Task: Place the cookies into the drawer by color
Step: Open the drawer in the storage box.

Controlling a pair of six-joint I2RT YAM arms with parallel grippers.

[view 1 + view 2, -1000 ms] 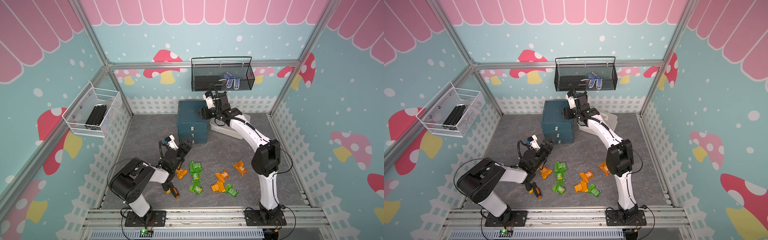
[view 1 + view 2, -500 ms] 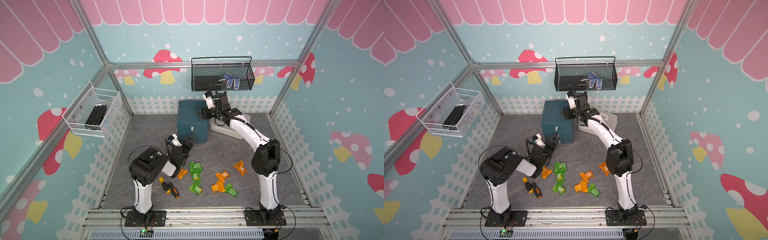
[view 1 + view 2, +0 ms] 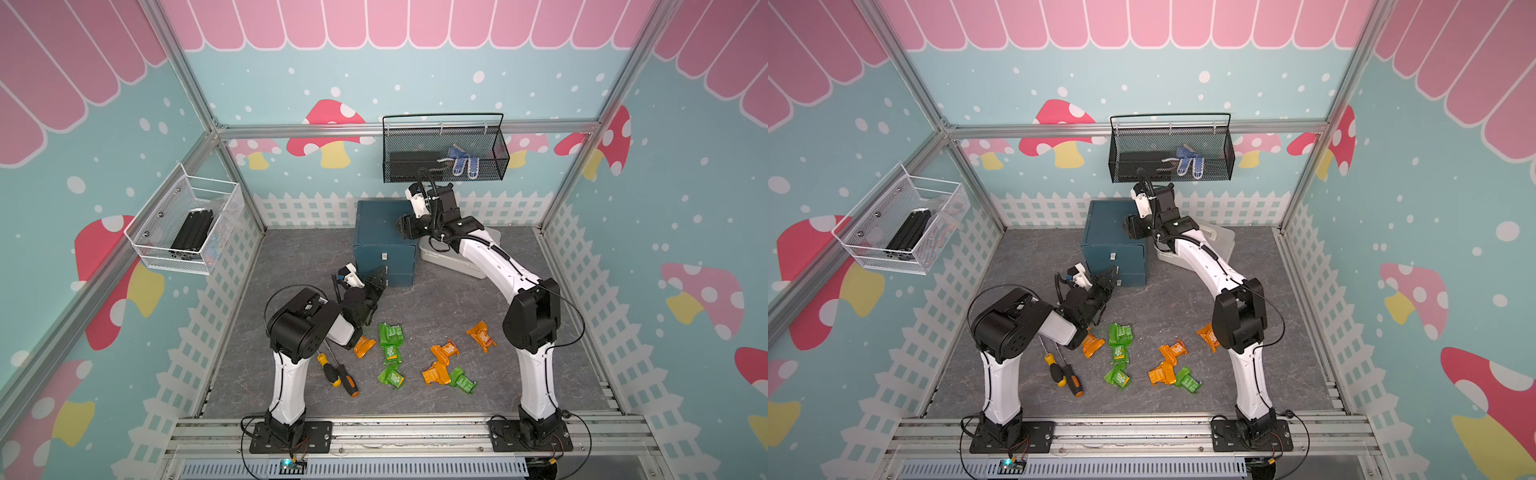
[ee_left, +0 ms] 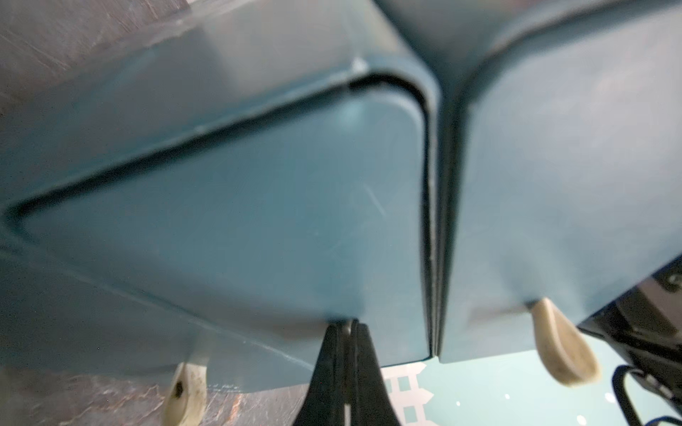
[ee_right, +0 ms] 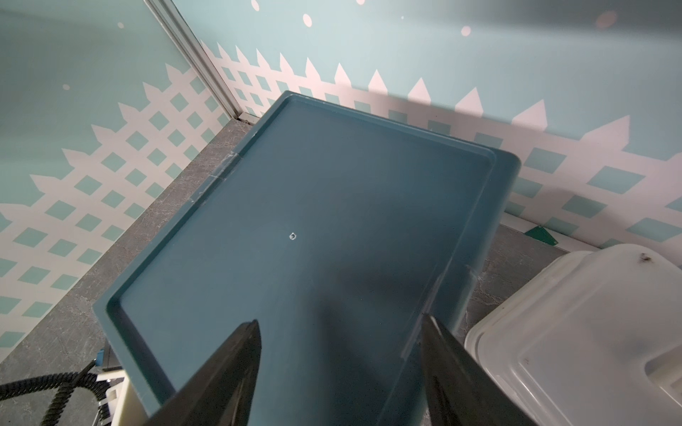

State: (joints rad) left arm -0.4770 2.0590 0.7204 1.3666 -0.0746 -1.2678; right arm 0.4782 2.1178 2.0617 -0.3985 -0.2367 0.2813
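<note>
Down on the grey floor (image 3: 436, 299), every packet on show is waiting: orange cookies (image 3: 446, 349) and green cookies (image 3: 390, 332) lie scattered flat on the near side, well apart from the drawer cabinet (image 3: 384, 232) at the back. Nothing sorted that I can see, and no black packets in sight. All three drawers look closed, so I read this as the opening step, with the whole sort left to do.

Now the left gripper (image 4: 347, 330) is right up at the cabinet front. Its fingers are pinched together on the middle tab (image 4: 346, 324), the pale handle of the middle drawer. Over on top, the right gripper (image 5: 339, 321) hangs above the lid near its right edge, jaws apart, gripping nothing. It looks like a bracing hand to me.

The cabinet stands upright with its drawer fronts facing the robot's bases. Its top runs longer front to back, so a drawer should slide out toward the cookies. The packets' long axes point every which way. Two screwdrivers (image 3: 336, 374) lie near the leftmost orange one, and a pale grey case (image 3: 457, 259) sits just beside the cabinet, on its right.
</note>
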